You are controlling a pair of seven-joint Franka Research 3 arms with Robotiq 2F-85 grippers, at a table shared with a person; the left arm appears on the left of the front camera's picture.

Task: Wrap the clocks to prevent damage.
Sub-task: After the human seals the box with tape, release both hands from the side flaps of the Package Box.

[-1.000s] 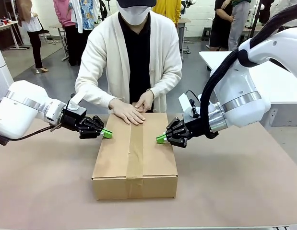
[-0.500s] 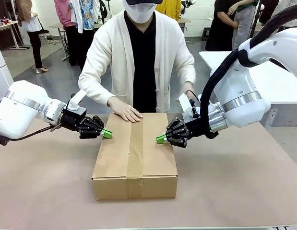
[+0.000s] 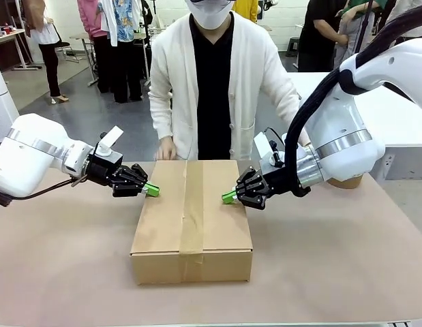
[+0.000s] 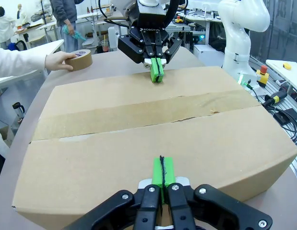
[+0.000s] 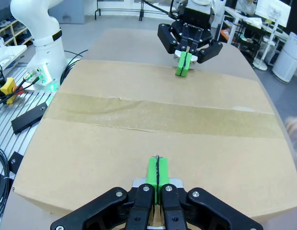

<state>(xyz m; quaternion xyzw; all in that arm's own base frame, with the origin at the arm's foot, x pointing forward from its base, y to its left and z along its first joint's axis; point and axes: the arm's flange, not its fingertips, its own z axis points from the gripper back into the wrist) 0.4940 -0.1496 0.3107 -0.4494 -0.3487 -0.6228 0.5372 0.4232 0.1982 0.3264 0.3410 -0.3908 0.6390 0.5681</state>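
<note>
On the left, the left gripper (image 3: 151,189) is hovering at the left edge of the cardboard box (image 3: 192,221), its green pads pressed flat together and pinching nothing. The left wrist view is giving the closer look: the two pads (image 4: 162,171) are sitting flush against each other over the near edge of the box lid. That same view is catching a person's hand (image 4: 57,61) resting on a brown tape roll (image 4: 80,59) on the table beyond the box's far corner.

Moving to the middle, the box is lying flat on the brown table (image 3: 333,259), flaps down, with a strip of tape (image 3: 193,211) running along its top seam. The clocks themselves cannot be seen, since the box is sealed. The person (image 3: 221,75) is standing at the far side.

On the right, the right gripper (image 3: 229,197) is mirroring the left at the box's right edge, pads likewise squeezed together on nothing. In the right wrist view the taped seam is crossing the lid between the two grippers.
</note>
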